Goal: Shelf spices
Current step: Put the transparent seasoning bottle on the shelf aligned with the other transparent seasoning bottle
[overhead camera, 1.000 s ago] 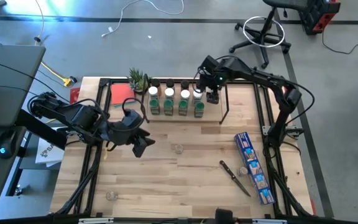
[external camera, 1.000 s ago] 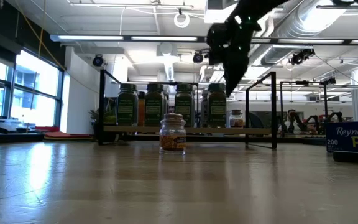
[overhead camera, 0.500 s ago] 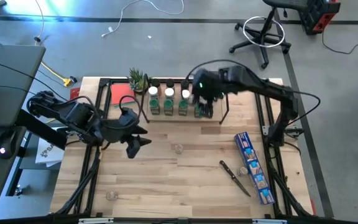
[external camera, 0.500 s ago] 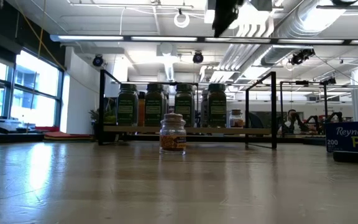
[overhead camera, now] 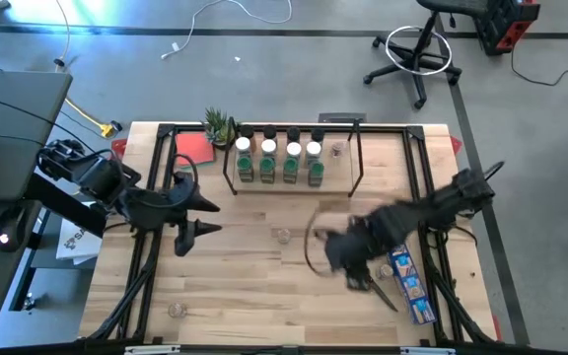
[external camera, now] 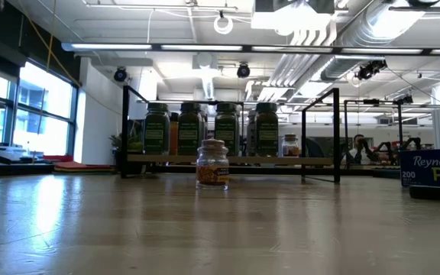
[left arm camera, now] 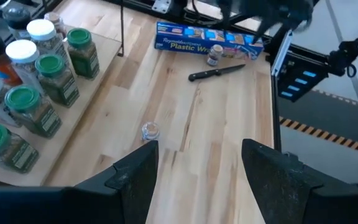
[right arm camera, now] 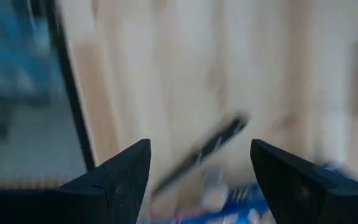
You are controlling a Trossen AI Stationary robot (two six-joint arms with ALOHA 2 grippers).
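The loose spice jar (overhead camera: 283, 236) stood upright mid-counter, long axis vertical, cap up, in front of the shelf (overhead camera: 291, 184). My right gripper (overhead camera: 348, 258) hung just off it toward the right edge, over the knife (overhead camera: 372, 281), jaws wide and empty. The left gripper (overhead camera: 190, 219), also wide and empty, sat farther off.

The shelf (overhead camera: 294, 182) pairs thin black rods with a pale wood board, and its spices (overhead camera: 278, 161) show black caps in the back row, white caps in the middle and green caps in front, over dark green contents. The lone jar (external camera: 212, 164) on the light striped-wood table (overhead camera: 254, 286) holds orange filling under what looks like a clear cap. The long box (overhead camera: 406, 271) is blue with white lettering, the knife (left arm camera: 216, 73) black, and a red sheet (overhead camera: 193, 148) lies by a green plant (overhead camera: 219, 126).
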